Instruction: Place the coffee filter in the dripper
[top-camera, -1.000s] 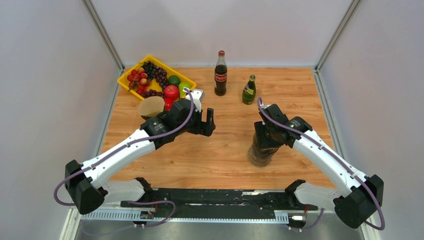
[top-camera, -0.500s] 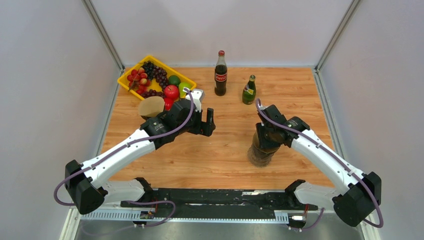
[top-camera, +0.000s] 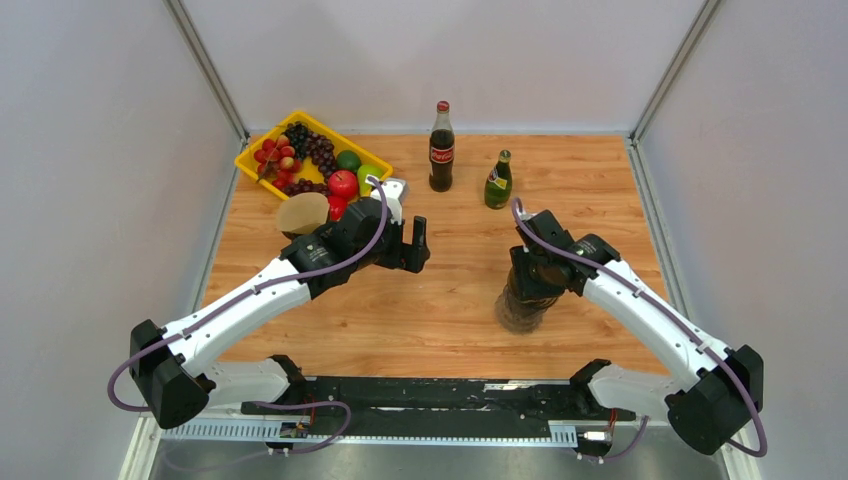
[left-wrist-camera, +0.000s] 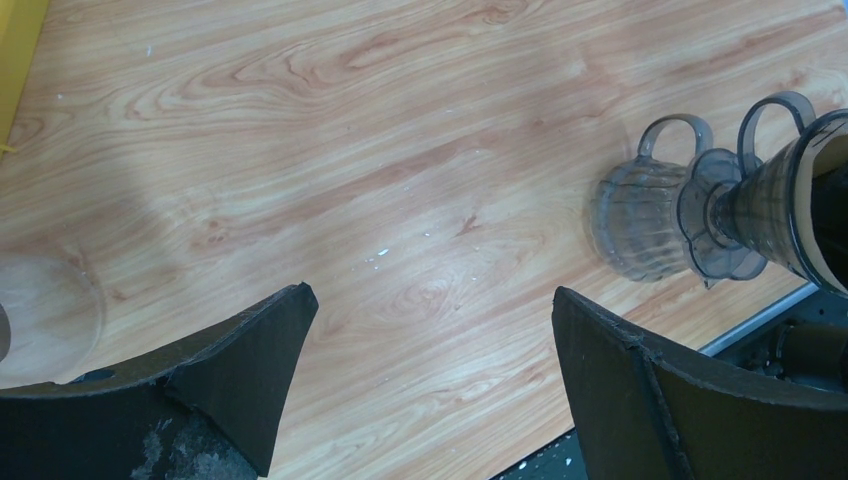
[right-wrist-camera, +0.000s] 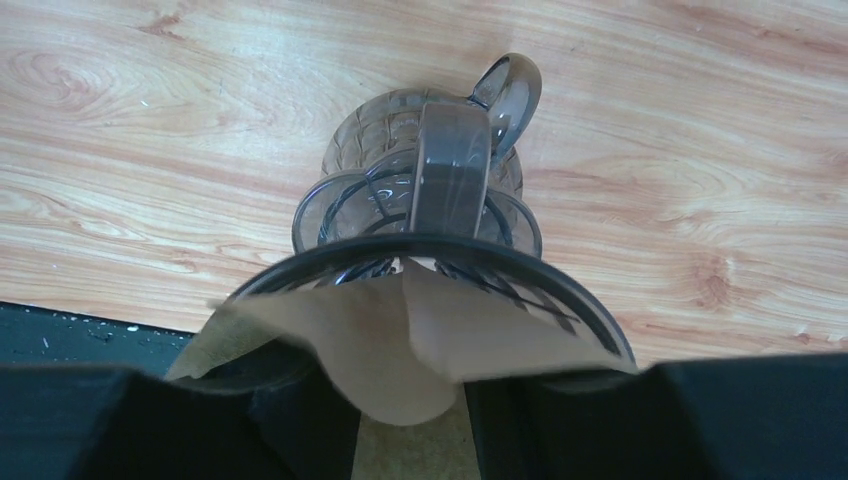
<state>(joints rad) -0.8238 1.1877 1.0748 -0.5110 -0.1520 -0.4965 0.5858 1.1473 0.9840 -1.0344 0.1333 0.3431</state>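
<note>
The dripper stood upright on a ribbed glass carafe, which rested on the tabletop; both handles pointed the same way. The right gripper was directly above the dripper, pointed down at its mouth, and was partly open and opening at the coffee filter. The two fingers stood apart, not pinching the brown paper, and its free edge fanned out forward of them. The filter lay across the near side of the dripper's dark rim, with its folded tip hanging inside the rim. How deep the paper sat in the cone could not be determined, because the gripper covered that part in every view. The left gripper was well to the left of the dripper. It was released, with its fingers wide apart and nothing between them, and only bare wood showed below it. It touched neither the dripper nor the carafe. A cola bottle stood upright well beyond the dripper and to its left. A small green bottle stood upright beyond the dripper, nearer than the cola bottle. A yellow tray holding fruit sat far to the dripper's left, at the back of the tabletop.
</note>
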